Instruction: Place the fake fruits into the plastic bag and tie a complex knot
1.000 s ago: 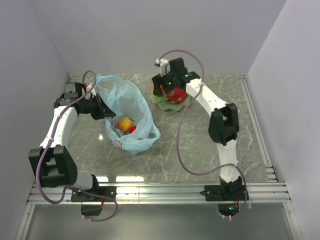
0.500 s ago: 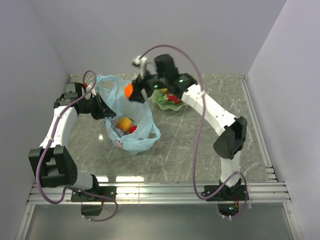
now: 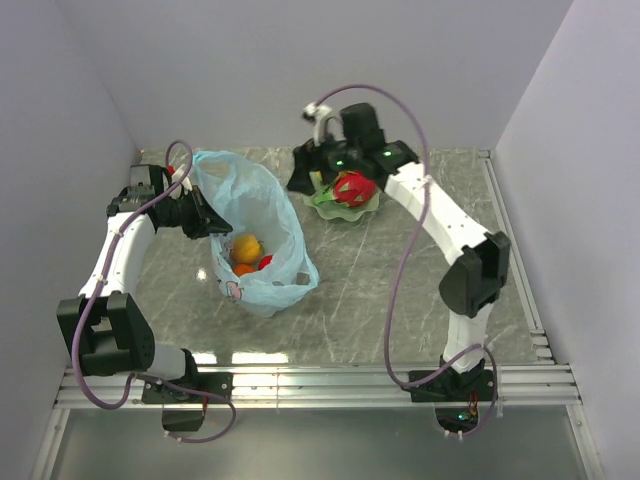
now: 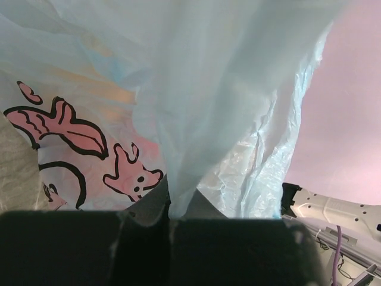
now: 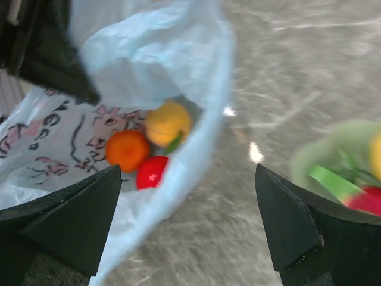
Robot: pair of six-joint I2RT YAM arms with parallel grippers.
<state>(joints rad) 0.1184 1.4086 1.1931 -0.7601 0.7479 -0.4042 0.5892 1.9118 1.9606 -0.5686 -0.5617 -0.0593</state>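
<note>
The light-blue plastic bag (image 3: 262, 205) stands open at the left of the table. My left gripper (image 3: 207, 219) is shut on a fold of its rim (image 4: 178, 190), holding the mouth up. Inside lie three fake fruits: an orange one (image 5: 127, 150), a yellow one (image 5: 168, 122) and a red one (image 5: 151, 171). My right gripper (image 3: 302, 178) hangs open and empty between the bag and the pale green plate (image 3: 330, 205). A pink-red fruit (image 3: 352, 187) sits on that plate. No knot is in view.
Grey marbled tabletop (image 3: 400, 290) lies in front of the bag and plate. White walls close in the back and both sides. The right arm's purple cable (image 3: 400, 270) loops over the table. In the right wrist view the plate (image 5: 324, 158) shows blurred at the right.
My right gripper carried an orange fruit from the plate to above the bag, opened, and swung back toward the plate. The orange fruit now lies in the bag. The left arm held still.
</note>
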